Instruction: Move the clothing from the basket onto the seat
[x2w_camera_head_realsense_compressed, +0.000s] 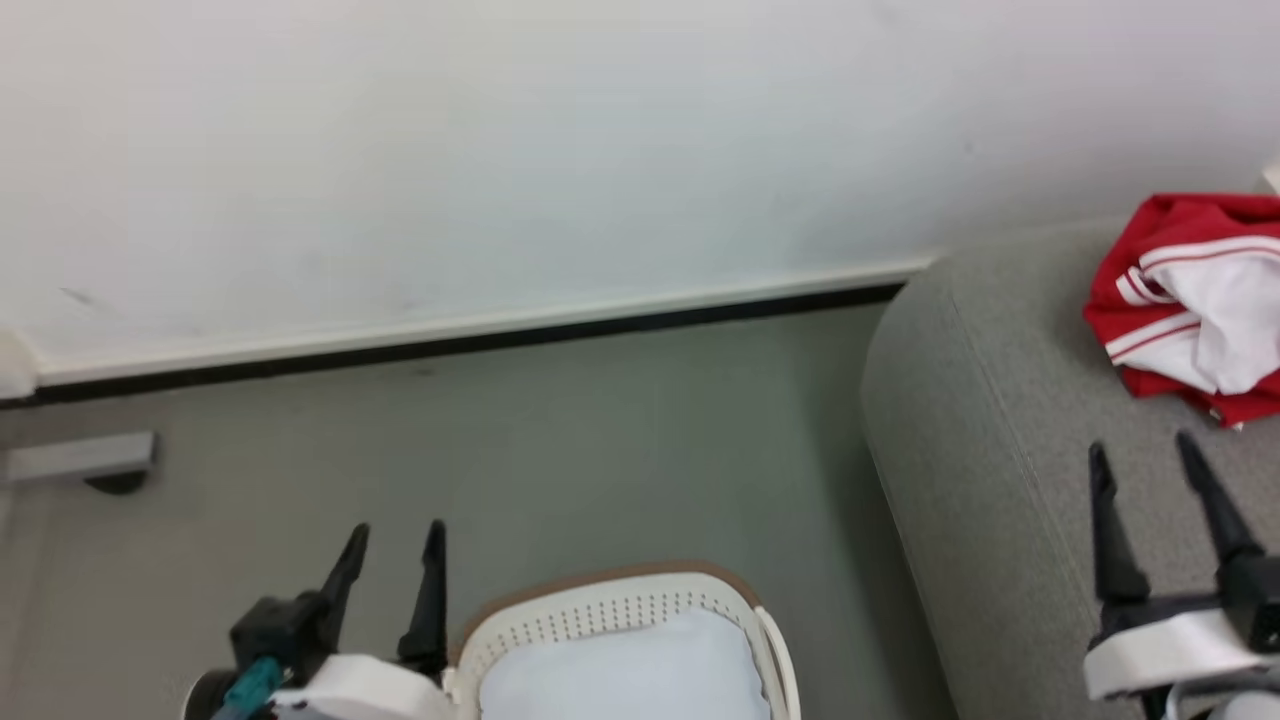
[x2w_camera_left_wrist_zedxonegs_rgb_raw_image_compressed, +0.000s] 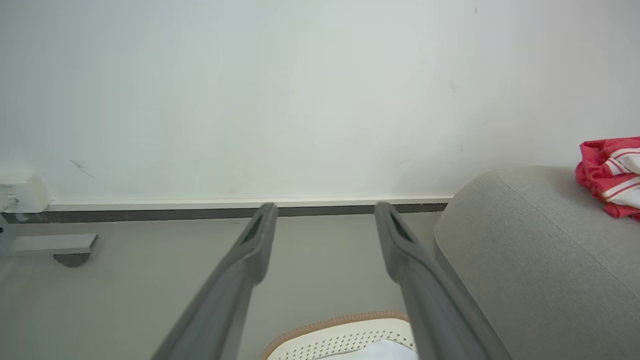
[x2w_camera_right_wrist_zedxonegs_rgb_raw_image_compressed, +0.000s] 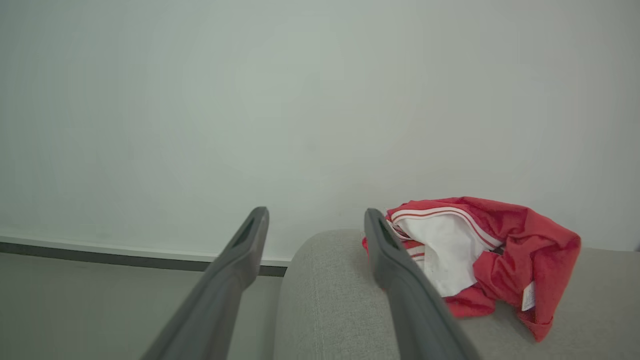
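Over the seat, right claw wide, empty.

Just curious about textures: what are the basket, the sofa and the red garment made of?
Basket: probably rigid plastic, smooth cream, punched holes. Sofa: matte grey woven fabric, visible grain and seam. Garment: soft thin cloth, crumpled folds; exact fibre unclear.
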